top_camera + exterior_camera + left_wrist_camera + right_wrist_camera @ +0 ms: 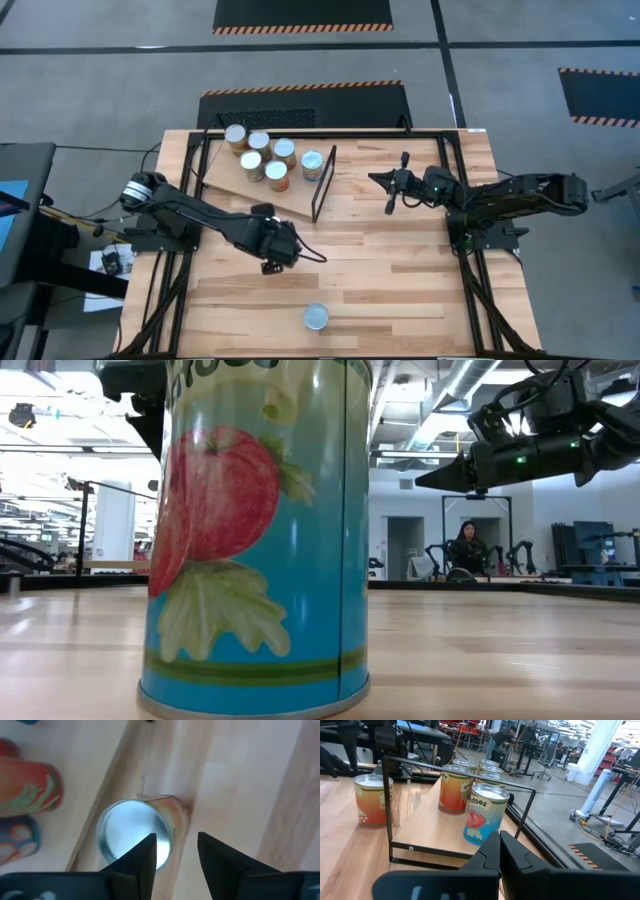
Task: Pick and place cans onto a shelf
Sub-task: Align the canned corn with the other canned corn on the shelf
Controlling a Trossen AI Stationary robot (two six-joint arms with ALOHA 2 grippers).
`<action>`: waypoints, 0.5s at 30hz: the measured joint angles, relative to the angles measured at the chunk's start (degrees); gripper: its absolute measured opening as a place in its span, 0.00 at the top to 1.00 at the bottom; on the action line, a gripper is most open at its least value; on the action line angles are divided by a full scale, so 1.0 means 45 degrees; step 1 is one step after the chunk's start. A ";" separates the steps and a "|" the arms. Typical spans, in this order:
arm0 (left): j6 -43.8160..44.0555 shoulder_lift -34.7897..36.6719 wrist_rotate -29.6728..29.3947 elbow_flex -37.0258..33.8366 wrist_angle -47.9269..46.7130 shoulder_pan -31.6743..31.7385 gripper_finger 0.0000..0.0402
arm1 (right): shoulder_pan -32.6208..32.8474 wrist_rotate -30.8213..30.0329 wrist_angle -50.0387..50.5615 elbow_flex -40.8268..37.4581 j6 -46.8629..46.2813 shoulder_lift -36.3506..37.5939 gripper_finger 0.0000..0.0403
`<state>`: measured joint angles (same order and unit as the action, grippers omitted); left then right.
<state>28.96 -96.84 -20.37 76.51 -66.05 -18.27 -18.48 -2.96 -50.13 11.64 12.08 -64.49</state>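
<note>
The shelf [225, 178] is a light board with a black frame [322, 187] at its right end. Several cans [259, 143] stand on it, also in the right wrist view [455, 790]. My left gripper [272, 248], just near of the shelf, points down with its fingers [176, 847] open above an orange can [132, 835]. That can stands on the table and is hidden under the gripper in the high view; it also shows in the right wrist view [372, 802]. A blue can [316, 318] stands alone by the table's near edge. My right gripper [378, 180] is shut and empty, in the air right of the frame.
The blue can fills the low view [255, 530]. The black frame [460, 775] stands upright between my right gripper and the cans on the shelf. Bare wood lies between the shelf and the near can. A person sits in the room far behind the table [467, 545].
</note>
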 joint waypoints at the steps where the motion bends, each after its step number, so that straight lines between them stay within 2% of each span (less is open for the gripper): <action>1: 0.0179 0.0000 -0.0170 0.0000 -0.0083 0.0017 0.67 | 0.0000 0.0000 0.0000 0.0000 0.0000 0.0000 0.96; 4: 0.0469 0.0000 -0.0260 -0.0010 -0.0331 0.0045 0.70 | 0.0000 0.0000 0.0000 0.0000 -0.0005 0.0000 0.96; 9: 0.0507 0.0010 0.0085 -0.0765 0.0598 0.0026 0.72 | 0.0000 0.0000 -0.0005 0.0000 -0.0005 0.0000 0.96; 15: 0.0642 0.0053 -0.0514 -0.1453 0.0648 0.0187 0.73 | 0.0000 -0.0002 0.0007 0.0000 -0.0005 0.0000 0.96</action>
<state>31.85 -96.60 -22.68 69.97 -63.13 -17.43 -18.48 -2.97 -50.10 11.64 12.05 -64.49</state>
